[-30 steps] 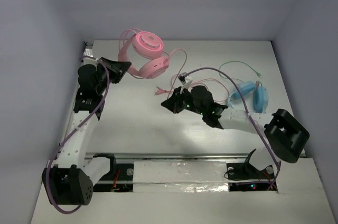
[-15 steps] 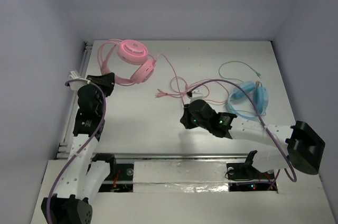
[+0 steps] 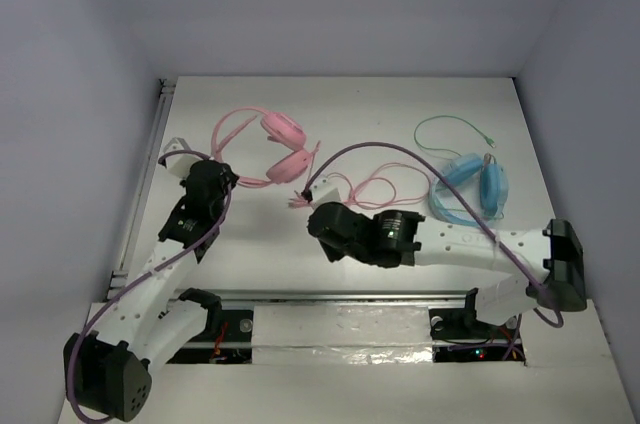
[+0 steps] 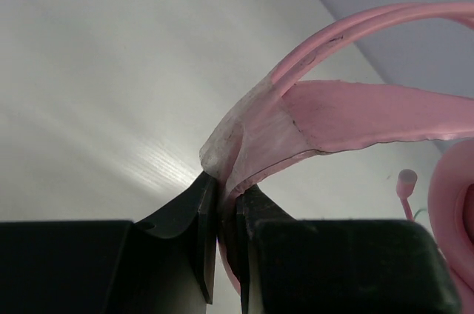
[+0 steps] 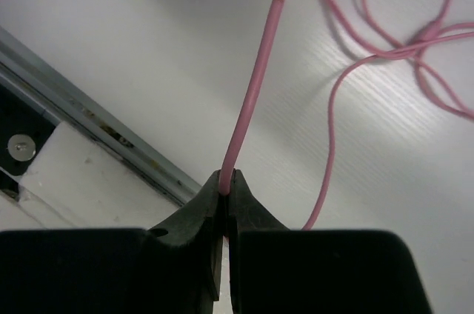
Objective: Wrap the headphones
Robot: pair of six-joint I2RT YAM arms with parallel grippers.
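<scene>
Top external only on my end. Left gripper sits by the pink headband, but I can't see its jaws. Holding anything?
Observer: Yes. In the left wrist view, the left gripper is shut on the headband, at a patch wrapped in clear tape.
Operator: And the other arm?
Observer: The right gripper is shut on the cable. The held strand runs straight up out of the closed jaws, over the table.

Pink headphones point(image 3: 285, 130), apparently at left gripper point(image 3: 226, 180)
</scene>
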